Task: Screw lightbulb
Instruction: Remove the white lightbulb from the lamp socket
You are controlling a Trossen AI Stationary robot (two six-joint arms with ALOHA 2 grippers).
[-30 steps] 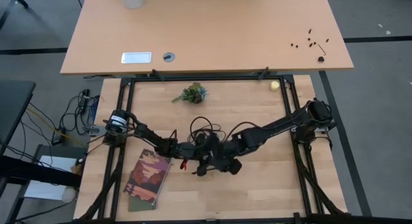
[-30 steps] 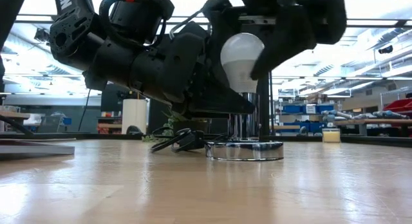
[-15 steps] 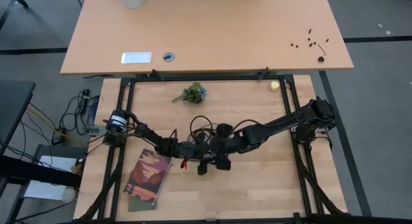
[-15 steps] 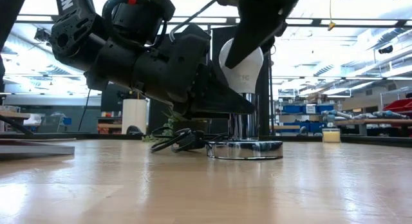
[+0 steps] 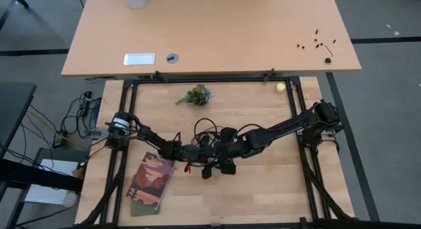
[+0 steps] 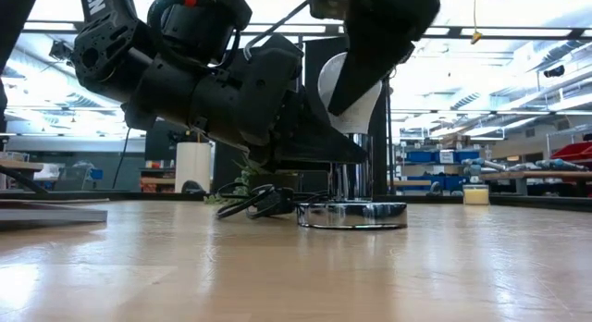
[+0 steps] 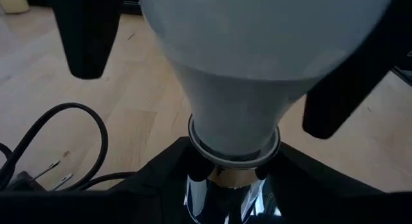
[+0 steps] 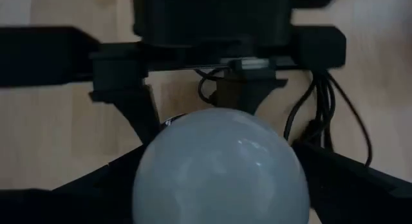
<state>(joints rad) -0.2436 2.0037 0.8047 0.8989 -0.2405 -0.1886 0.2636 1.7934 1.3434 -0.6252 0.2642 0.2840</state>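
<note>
The lightbulb point(image 6: 359, 107) stands upright in its chrome socket point(image 6: 351, 214) on the desk point(image 6: 277, 276). Left gripper point(image 7: 225, 179) jaws clamp the socket stem. Right gripper point(image 8: 219, 179) jaws straddle the bulb; I cannot tell if they grip.

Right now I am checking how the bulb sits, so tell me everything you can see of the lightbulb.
The lightbulb is white, frosted and pear-shaped, with a smooth matt surface. It stands upright, globe up, neck narrowing to a pale collar that meets the shiny metal socket of a round chrome base on the wooden table. Its screw base is hidden. The left tool closes on the socket just beneath the collar. The right tool comes from above, its fingers flanking the globe; contact cannot be made out.
</note>
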